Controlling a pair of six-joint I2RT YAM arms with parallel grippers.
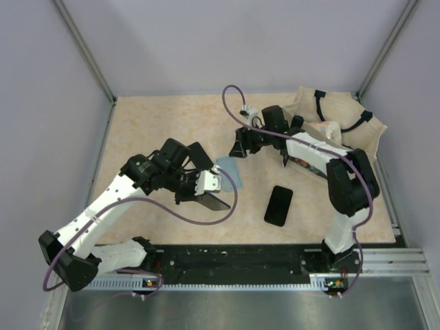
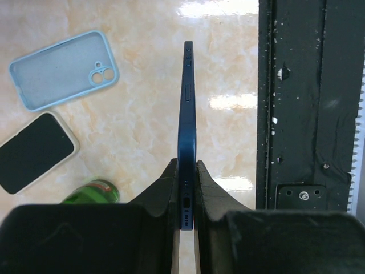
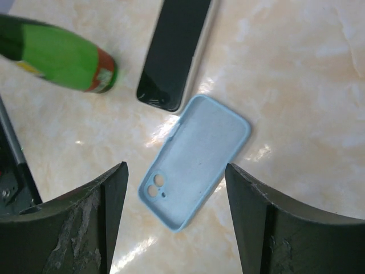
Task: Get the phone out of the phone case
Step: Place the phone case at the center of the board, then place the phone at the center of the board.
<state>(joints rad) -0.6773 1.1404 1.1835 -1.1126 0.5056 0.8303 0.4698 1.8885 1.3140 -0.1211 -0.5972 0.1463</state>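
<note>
While the left gripper [image 2: 186, 171] is clamped tight on the port end of the bare blue phone [image 2: 187, 114], the right gripper [image 3: 175, 177] hangs wide open and holding nothing over the case [image 3: 197, 160], which lies hollow-side up on the table with a second phone [image 1: 278, 205] at its four o'clock.

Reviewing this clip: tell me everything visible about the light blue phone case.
The light blue phone case looks like soft matte silicone, with rounded corners and a raised rim. It is empty, lying flat on the marbled table with its inner face up. One end has a camera cutout with two round holes and a small one. Nothing touches it: the open right gripper hangs above it, and the black phone lies nearby, apart.
</note>
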